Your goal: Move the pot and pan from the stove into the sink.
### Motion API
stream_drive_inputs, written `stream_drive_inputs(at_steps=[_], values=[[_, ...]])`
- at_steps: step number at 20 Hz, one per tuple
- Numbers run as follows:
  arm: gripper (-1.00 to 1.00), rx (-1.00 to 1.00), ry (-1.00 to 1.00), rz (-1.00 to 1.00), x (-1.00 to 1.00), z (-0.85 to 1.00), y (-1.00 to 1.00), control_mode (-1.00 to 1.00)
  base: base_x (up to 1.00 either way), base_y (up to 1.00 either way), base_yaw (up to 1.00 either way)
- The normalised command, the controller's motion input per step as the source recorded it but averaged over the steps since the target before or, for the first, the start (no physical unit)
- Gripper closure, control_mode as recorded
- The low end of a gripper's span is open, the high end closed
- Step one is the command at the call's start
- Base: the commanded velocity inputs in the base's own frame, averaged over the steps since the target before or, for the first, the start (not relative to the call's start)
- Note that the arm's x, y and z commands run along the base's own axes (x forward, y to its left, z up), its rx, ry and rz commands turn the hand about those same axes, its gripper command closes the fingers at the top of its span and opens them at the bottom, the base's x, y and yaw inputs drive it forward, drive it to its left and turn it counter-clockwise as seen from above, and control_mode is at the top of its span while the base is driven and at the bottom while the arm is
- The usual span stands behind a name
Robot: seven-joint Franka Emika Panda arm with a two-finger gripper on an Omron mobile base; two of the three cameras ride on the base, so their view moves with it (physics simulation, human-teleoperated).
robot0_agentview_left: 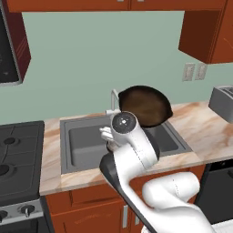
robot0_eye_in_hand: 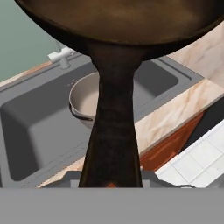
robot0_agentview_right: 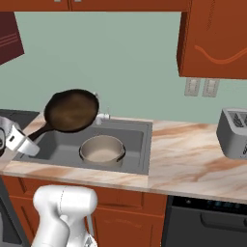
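A kitchen: sink [robot0_agentview_right: 140, 144], stove [robot0_agentview_left: 20, 154], toaster [robot0_agentview_right: 232, 132], wooden cabinets [robot0_agentview_right: 212, 41].

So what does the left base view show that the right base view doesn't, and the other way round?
Left base view alone: the black gas stove with its silver strip of knobs, left of the basin.

Right base view alone: the round beige pot sitting inside the basin, and the skillet's long thin handle running down to the gripper.

Both: the shallow dark pan held up over the grey recessed sink, the small silver faucet, the marbled counter, and the grey toaster.
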Motion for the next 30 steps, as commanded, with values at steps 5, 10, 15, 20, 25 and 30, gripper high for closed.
stream_drive_inputs(at_steps=[5, 10, 15, 20, 25, 30], values=[[1.00, 0.01, 0.00, -0.06, 0.33, 0.00, 0.07, -1.00, 0.00, 0.00, 0.00], [1.00, 0.01, 0.00, -0.06, 0.37, 0.00, 0.14, -1.00, 0.00, 0.00, 0.00], [1.00, 0.01, 0.00, -0.04, 0.18, 0.00, 0.18, -1.00, 0.00, 0.00, 0.00], [1.00, 0.00, 0.01, 0.00, -0.01, 0.00, 0.07, -1.00, 0.00, 0.00, 0.00], [1.00, 0.00, 0.00, 0.00, 0.00, 0.00, 0.00, -1.00, 0.00, 0.00, 0.00], [1.00, 0.00, 0.07, 0.02, -0.04, 0.00, -0.04, -1.00, 0.00, 0.00, 0.00]])
